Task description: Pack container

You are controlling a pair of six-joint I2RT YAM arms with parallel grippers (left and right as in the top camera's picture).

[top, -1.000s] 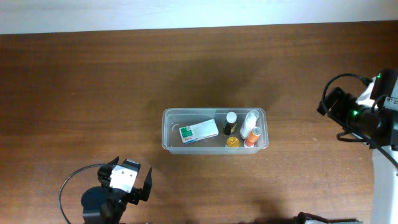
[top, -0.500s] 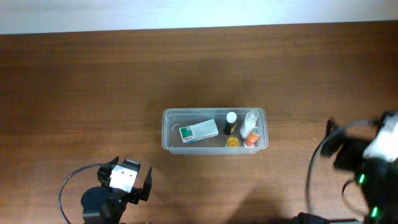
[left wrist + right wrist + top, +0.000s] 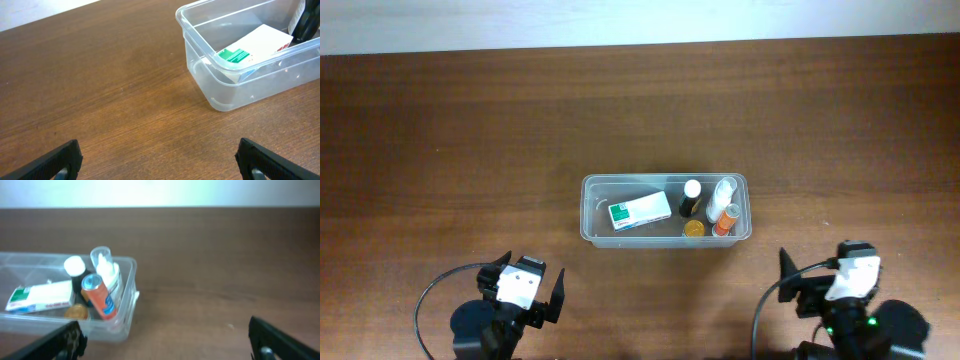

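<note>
Left gripper (image 3: pixel 528 275) sits at the near left of the tabletop (image 3: pixel 470 120) in the overhead view, spread wide and empty. The right gripper (image 3: pixel 825 275) sits at the near right, partly cut off by the bottom edge, one side hard to make out. The container (image 3: pixel 665 179) lies mid-tabletop, well apart from both. It holds a white-and-green box (image 3: pixel 640 212), a dark bottle (image 3: pixel 691 198), a white bottle (image 3: pixel 724 190), an orange bottle (image 3: pixel 723 218) and a small gold round thing (image 3: pixel 694 229). No print is readable here.

From the left wrist, only two dark fingertips (image 3: pixel 62 160) show at the bottom corners, far apart. The container's end is cut off at the upper right. The box shows a green patch, its writing too small to read.

The right wrist view is blurred. Its fingertips stand wide apart, the container is cut by the left edge, and the labels are illegible.
</note>
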